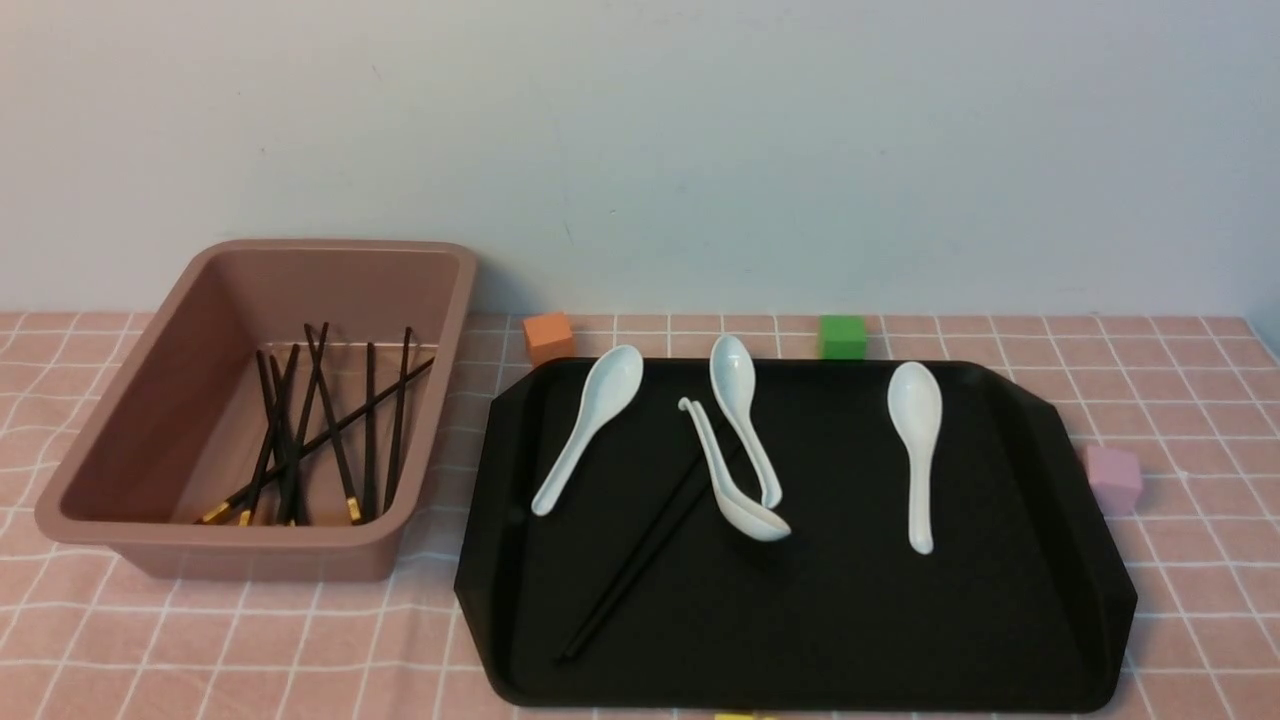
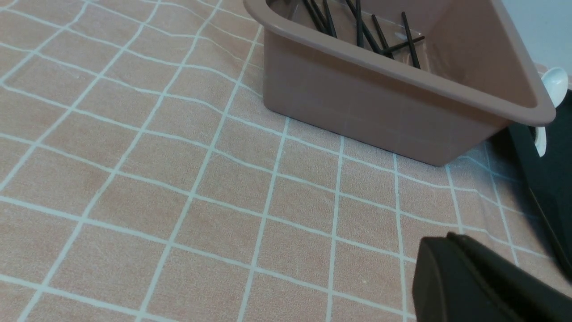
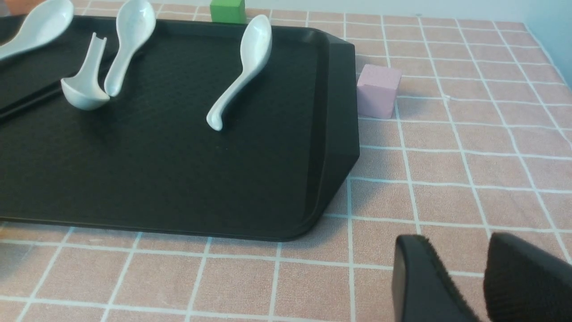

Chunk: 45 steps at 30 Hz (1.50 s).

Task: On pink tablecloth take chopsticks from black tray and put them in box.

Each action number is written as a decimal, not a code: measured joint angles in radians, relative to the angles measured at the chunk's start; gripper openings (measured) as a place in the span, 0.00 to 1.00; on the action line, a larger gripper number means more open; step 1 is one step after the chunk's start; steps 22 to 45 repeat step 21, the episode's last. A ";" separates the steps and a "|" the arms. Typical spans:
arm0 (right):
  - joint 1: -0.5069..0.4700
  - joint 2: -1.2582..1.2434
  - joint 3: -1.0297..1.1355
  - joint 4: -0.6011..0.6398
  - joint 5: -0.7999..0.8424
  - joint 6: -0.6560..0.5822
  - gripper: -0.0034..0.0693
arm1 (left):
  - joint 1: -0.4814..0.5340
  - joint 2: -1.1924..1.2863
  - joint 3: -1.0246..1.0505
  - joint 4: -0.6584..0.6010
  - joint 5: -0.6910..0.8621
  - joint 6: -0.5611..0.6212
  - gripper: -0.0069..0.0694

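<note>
Two chopsticks (image 1: 632, 560) lie diagonally on the tray (image 1: 860, 620), partly beneath a spoon (image 1: 750, 515), near ends toward the box (image 1: 250, 550) side. Left hand (image 2: 451, 239), closed and empty, appears nearer than right hand (image 3: 451, 241), partly open, empty

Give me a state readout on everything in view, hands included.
Left hand: shut
Right hand: open
Box: upright, chopsticks inside
Black tray: flat, chopsticks and spoons on it
Tray chopsticks: lying partly under spoons
Tablecloth: spread, slightly wrinkled
</note>
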 joint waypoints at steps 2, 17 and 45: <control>0.000 0.000 0.000 0.000 0.000 0.000 0.38 | 0.000 0.000 0.000 0.000 0.000 0.000 0.08; 0.000 0.000 0.000 0.000 0.000 0.000 0.38 | 0.000 0.000 0.000 0.000 0.000 0.000 0.08; 0.000 0.000 0.000 0.000 0.000 0.000 0.38 | 0.000 0.000 0.000 0.000 0.000 0.000 0.09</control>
